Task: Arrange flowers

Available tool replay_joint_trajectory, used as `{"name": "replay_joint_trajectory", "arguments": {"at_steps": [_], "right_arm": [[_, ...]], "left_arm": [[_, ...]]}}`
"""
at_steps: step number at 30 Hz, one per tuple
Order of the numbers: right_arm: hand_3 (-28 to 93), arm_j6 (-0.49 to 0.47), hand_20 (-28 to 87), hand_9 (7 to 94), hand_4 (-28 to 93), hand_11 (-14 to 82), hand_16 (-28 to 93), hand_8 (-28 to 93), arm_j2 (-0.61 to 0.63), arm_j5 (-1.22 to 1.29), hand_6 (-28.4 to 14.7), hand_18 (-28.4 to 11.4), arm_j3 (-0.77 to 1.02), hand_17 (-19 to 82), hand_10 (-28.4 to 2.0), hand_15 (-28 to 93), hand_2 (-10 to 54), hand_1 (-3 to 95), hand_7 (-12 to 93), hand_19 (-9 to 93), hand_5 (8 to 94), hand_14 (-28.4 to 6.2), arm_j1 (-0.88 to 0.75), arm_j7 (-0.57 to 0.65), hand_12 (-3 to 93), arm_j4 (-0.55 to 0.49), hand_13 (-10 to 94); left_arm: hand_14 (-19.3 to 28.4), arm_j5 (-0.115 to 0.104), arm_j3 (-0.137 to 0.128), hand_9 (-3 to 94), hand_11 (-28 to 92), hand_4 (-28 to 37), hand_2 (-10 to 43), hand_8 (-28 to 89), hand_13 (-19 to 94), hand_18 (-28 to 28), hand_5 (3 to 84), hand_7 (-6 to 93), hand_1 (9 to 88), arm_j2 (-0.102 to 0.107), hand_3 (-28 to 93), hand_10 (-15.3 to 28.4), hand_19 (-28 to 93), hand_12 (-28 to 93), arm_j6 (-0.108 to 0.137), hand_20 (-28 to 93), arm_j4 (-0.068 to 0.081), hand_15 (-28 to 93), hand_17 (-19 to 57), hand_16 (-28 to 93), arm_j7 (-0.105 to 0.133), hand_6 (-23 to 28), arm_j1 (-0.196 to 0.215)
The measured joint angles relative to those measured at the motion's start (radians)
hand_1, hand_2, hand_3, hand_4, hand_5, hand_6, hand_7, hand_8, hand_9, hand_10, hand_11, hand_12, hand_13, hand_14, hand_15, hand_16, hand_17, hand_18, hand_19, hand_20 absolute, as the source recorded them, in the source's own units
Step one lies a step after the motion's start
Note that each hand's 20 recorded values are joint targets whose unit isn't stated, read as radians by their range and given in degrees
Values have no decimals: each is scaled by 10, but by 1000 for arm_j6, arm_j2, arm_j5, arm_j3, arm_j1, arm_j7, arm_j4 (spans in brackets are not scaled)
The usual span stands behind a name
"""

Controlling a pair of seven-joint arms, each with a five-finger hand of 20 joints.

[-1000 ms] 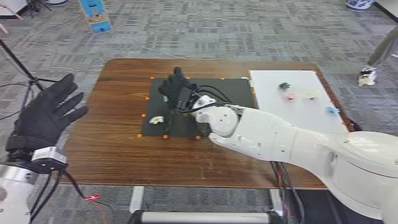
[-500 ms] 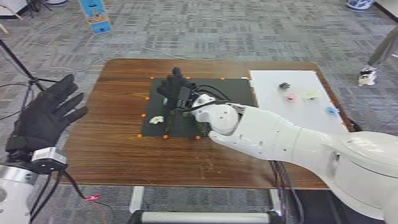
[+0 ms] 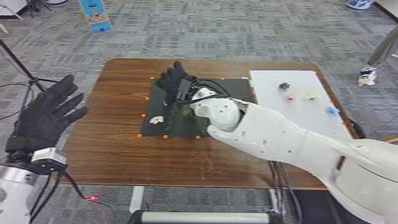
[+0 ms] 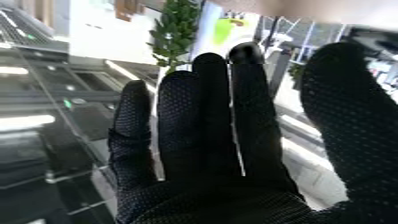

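Perhaps the right hand (image 3: 178, 80), fingers straight and thumb spread wide over the black mat (image 3: 151, 131), could clip the white flower (image 3: 156, 120) at the mat's near left if its wrist swings low, the pink flower (image 3: 290, 98) lying safely right.

Brown wood-grained table (image 3: 107, 145), dark mat (image 3: 183, 128) dotted orange, white sheet (image 3: 309, 111), pink flower (image 3: 290, 98), blue flower (image 3: 332, 110), black fine-dotted right hand (image 3: 177, 82).
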Motion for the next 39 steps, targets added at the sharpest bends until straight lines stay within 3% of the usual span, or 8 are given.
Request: {"name": "replay_joint_trajectory", "arguments": {"at_steps": [5,11,15,21,28,32,34,39], "right_arm": [[809,-6,513,440,-283,436,364,-150,65,19,7,-185,42,150,-117,713,-95,255,339,671,476,-111,-5,12,365,-143,373],[817,6,462,412,-283,331,286,-128,168,98,-12,-192,260,132,-124,615,-95,206,268,606,432,-110,-105,-17,326,-322,342],[825,7,456,393,-283,304,293,-104,250,184,-15,-203,381,124,-135,625,-95,190,194,602,383,-126,-186,-48,335,-398,326],[825,-70,465,386,-276,358,329,-90,367,296,-30,-206,583,128,-147,691,-95,193,172,617,351,-136,-354,-101,370,-469,319],[796,-71,476,382,-282,411,346,-76,490,271,-82,-203,672,140,-154,730,-95,185,147,642,349,-144,-497,18,391,-509,326],[735,-66,478,386,-282,424,349,-77,534,270,-80,-205,758,149,-155,733,-95,221,158,653,368,-141,-588,93,389,-506,337],[787,-56,479,395,-283,438,352,-83,555,263,-71,-205,779,153,-152,740,-95,188,176,660,388,-142,-620,132,390,-501,348],[817,4,480,412,-283,470,355,-98,612,196,-53,-201,786,167,-142,748,-95,216,221,674,421,-137,-687,248,392,-483,373]], "left_arm": [[125,-1,-11,163,100,-283,-95,-89,128,233,223,152,286,-5,569,81,373,180,-3,61,-1,92,-127,43,-1,15,13],[127,-2,-16,156,85,-283,-95,-85,122,257,213,148,313,-22,515,77,386,195,-15,43,-1,85,-128,49,-15,14,15],[129,-5,-21,153,81,-283,-91,-82,121,262,208,145,324,-35,483,77,390,201,-16,36,-1,82,-128,49,-19,14,21],[130,-8,-24,154,76,-283,-85,-82,120,262,209,144,332,-51,453,78,392,204,-18,33,-2,80,-130,51,-27,14,28],[132,-18,-21,152,71,-283,-68,-82,118,267,208,143,372,-56,341,77,393,208,-18,28,-3,74,-131,49,-27,16,32],[133,-22,-20,152,69,-283,-69,-81,117,264,208,142,370,-62,349,77,392,209,-17,26,-5,73,-131,51,-27,16,41],[132,-22,-20,154,70,-283,-73,-81,117,253,210,141,363,-67,366,78,389,209,-17,28,-7,73,-133,51,-27,18,47],[132,-22,-15,157,74,-283,-75,-83,120,243,214,147,352,-73,395,81,383,206,-12,33,-7,77,-132,52,-25,18,56]]}}
